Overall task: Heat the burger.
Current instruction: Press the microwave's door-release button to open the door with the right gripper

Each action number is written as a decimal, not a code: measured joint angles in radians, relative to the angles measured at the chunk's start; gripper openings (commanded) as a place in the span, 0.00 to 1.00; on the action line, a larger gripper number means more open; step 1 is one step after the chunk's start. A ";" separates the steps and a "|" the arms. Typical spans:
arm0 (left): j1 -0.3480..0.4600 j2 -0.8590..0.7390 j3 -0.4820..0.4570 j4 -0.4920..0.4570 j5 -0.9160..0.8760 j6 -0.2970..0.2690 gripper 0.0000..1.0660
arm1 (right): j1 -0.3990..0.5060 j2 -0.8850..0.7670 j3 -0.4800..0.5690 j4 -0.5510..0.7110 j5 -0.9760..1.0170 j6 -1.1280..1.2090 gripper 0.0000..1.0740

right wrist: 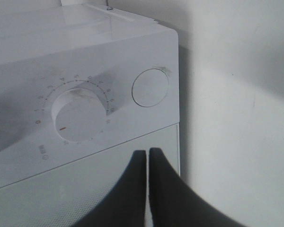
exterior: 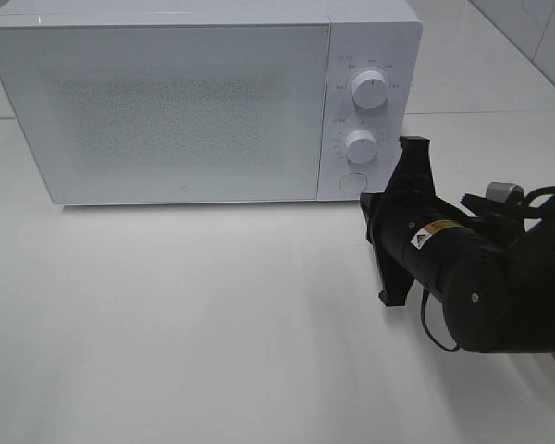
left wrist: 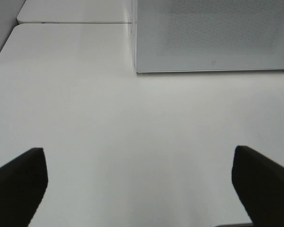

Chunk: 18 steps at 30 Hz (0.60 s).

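The burger is out of view in every frame. A white microwave point(exterior: 166, 102) stands at the back of the table with its door closed. My right gripper point(right wrist: 147, 151) is shut with nothing in it, and its tips sit just in front of the door's edge, below the round button point(right wrist: 150, 88) and beside the lower knob point(right wrist: 79, 115). In the exterior high view the right gripper point(exterior: 368, 202) reaches up to the control panel next to the button point(exterior: 352, 183). My left gripper point(left wrist: 137, 150) is open wide over bare table, well short of the microwave point(left wrist: 213, 38).
The white table point(exterior: 185, 314) spreads out in front of the microwave. Two knobs point(exterior: 368, 90) sit on its right-hand panel. A tiled wall point(exterior: 536, 28) rises at the back right. The table's far edge point(left wrist: 19, 21) shows in the left wrist view.
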 measured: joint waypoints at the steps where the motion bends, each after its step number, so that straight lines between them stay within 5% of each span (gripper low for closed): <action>1: 0.000 0.000 0.000 0.000 0.000 0.000 0.92 | 0.000 0.000 0.000 0.000 0.000 0.000 0.00; 18: 0.000 0.000 0.000 0.000 0.000 0.000 0.92 | -0.073 0.129 -0.176 -0.041 0.060 0.007 0.00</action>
